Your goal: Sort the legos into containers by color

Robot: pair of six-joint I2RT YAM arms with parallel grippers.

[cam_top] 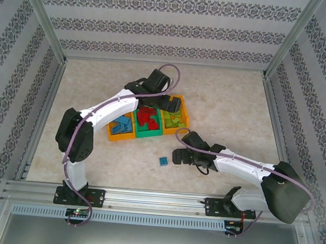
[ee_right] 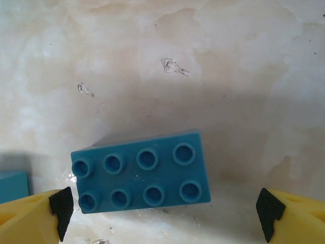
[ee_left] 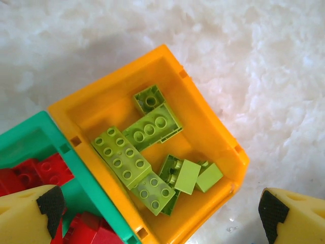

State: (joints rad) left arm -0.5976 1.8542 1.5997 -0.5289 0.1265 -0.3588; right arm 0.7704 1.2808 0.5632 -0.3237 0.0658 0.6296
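Two yellow fingers of my right claw stood wide apart, nothing held. Between black pads, slightly ahead: teal-blue eight-stud plastic brick, flat on pale mottled table, studs up, a little skewed, short ends facing pads. Judged light, rigid, smooth-walled, likely to slip or twist; take on flat opposite walls, below studs. Left claw also apart, empty, over orange plastic bin of lime-green bricks. Orange bin holding blue pieces lay beyond brick, at row's left end.
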